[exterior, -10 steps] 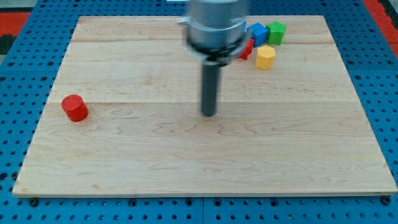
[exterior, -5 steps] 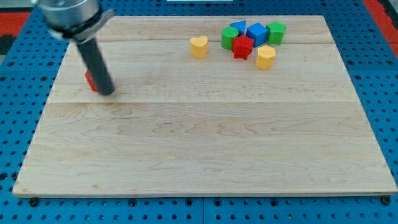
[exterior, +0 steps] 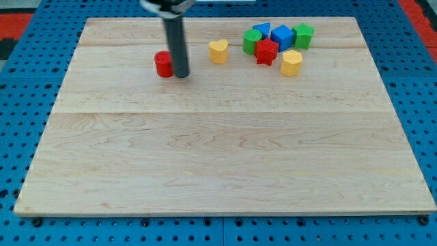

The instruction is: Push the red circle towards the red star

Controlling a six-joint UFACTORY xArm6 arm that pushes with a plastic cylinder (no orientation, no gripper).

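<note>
My tip (exterior: 181, 75) touches the right side of the red circle (exterior: 162, 64) in the table's (exterior: 218, 171) upper middle; the red star (exterior: 266, 50) sits upper right (no claw fitted).

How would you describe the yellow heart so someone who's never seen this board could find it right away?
Start at the wooden board and look along the strip near the view's top. The yellow heart sits alone between the red circle and the block cluster around the red star; the yellow block there has no notch.
</note>
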